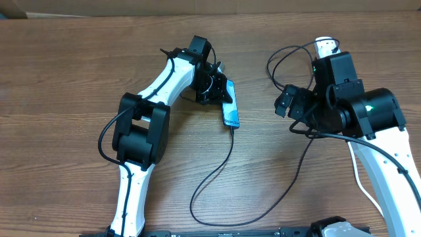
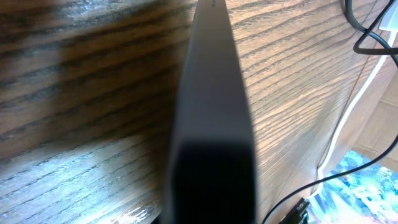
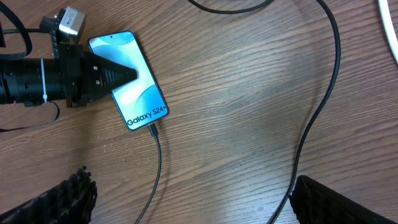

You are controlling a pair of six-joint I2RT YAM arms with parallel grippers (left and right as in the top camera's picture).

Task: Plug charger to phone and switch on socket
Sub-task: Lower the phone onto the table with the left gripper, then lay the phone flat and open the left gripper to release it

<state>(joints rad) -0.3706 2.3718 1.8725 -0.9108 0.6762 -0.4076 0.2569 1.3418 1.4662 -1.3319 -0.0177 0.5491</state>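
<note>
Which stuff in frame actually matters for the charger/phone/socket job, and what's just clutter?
Belongs to the job:
- phone
- charger, its tip at the phone's lower end
- socket, mostly hidden behind the right arm

Lying about:
- nothing loose that I can see, only the bare wooden table

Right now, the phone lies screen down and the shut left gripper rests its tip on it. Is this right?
Not quite. The phone is held up on edge, its screen facing the right arm: the right wrist view shows its blue-and-white display. The left gripper holds the phone between its fingers.
</note>
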